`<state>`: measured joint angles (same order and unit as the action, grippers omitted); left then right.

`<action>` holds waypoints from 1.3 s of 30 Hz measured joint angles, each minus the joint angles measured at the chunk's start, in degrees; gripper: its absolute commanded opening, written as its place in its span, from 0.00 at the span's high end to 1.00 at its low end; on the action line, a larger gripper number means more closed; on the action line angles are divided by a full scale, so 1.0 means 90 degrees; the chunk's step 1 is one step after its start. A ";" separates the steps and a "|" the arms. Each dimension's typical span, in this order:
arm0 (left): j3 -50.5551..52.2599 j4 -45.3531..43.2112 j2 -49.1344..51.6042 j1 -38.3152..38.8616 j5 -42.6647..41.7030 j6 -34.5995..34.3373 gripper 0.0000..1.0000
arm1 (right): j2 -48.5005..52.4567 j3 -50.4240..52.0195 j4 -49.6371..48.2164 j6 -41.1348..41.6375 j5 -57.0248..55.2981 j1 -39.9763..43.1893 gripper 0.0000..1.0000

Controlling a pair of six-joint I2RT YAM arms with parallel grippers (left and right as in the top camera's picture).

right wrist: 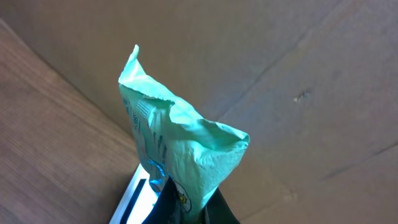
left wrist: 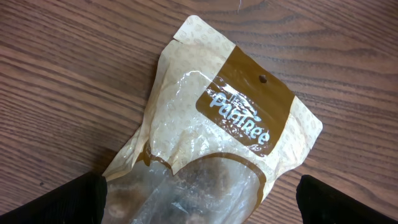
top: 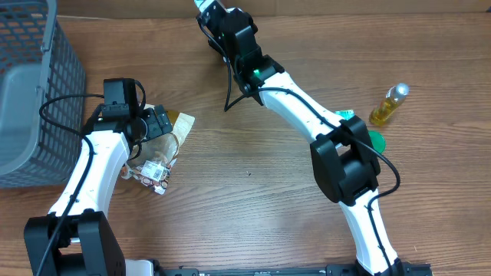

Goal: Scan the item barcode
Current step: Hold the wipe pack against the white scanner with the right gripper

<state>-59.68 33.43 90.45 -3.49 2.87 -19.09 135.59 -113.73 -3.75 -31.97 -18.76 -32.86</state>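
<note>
Black-fingered and clenched tight on the right: grips a mint-green pouch (right wrist: pixel 177 149) by its lower end in the right end effector (right wrist: pixel 189 211), with dark fingers (right wrist: pixel 217 214) pressed to either side of the film. Holds it upright, crumpled edge uppermost, in front of a brown cardboard panel (right wrist: pixel 298 74), with a white strip (right wrist: pixel 134 199) just beside the fingers. Reaches, seen from overhead, to the far edge of the wooden surface (top: pixel 253 199), with the item raised there. Hangs released on the left: spreads the left end effector (left wrist: pixel 202 202) wide, one black fingertip at each lower corner of the wrist view, over a tan pouch (left wrist: pixel 217 124) with a brown label panel and a clear window, lying flat on the wood. Cannot tell whether touching it. Further out, shows the tan pouch's labelled lower end just beside the left arm, a grey mesh basket (top: pixel 31 92) at the left edge, and, well apart on the right, a yellow bottle (top: pixel 390 105) on its side near a green round lid (top: pixel 376 140).
</note>
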 measured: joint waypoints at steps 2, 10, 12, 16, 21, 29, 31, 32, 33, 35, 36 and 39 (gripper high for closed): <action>0.0000 0.0002 0.0000 0.0000 0.0000 0.0000 0.01 | 0.0097 0.0000 -0.0248 0.0002 -0.0015 0.0024 0.96; 0.0000 0.0000 0.0000 0.0000 0.0000 0.0000 0.00 | 0.0330 0.0000 -0.0923 0.0075 -0.0165 0.0362 0.96; 0.0000 0.0000 0.0000 0.0000 0.0000 0.0000 0.00 | 0.0386 0.0000 -0.1095 0.0104 -0.0189 0.0440 0.96; 0.0000 0.0000 0.0000 0.0000 0.0000 0.0000 0.00 | 0.0537 0.0000 -0.1277 0.0141 -0.0148 0.0520 0.96; 0.0000 0.0000 0.0000 0.0000 0.0000 0.0000 0.00 | 0.0719 0.0000 -0.1239 0.0168 -0.0029 0.0461 0.96; 0.0000 -0.0002 0.0000 0.0000 0.0000 0.0000 0.01 | 0.0729 0.0000 -0.0811 0.0537 0.0044 0.0389 0.96; 0.0000 0.0000 0.0000 0.0000 0.0000 0.0000 0.01 | 0.0729 0.0000 -0.0755 0.0588 0.0041 0.0376 0.96; 0.0000 0.0000 0.0000 0.0000 0.0000 0.0000 0.01 | 0.0729 0.0000 -0.0741 0.0602 0.0041 0.0369 0.96; 0.0000 0.0000 0.0000 0.0000 0.0000 0.0000 0.00 | 0.0729 0.0000 -0.0716 0.0617 0.0041 0.0359 0.96; 0.0000 0.0000 0.0000 0.0000 0.0000 0.0000 0.00 | 0.0729 -0.0002 -0.0634 0.0644 0.0036 0.0330 0.96; 0.0000 0.0000 0.0000 0.0000 0.0000 0.0000 0.01 | 0.0729 -0.0007 -0.0588 0.0646 0.0034 0.0306 0.96; 0.0000 -0.0002 0.0000 0.0000 0.0000 0.0002 0.00 | 0.0729 -0.0019 -0.0386 0.0653 0.0032 0.0219 0.96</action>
<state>-59.68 33.41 90.45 -3.49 2.87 -19.07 142.15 -113.91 -7.22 -26.09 -18.48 -30.89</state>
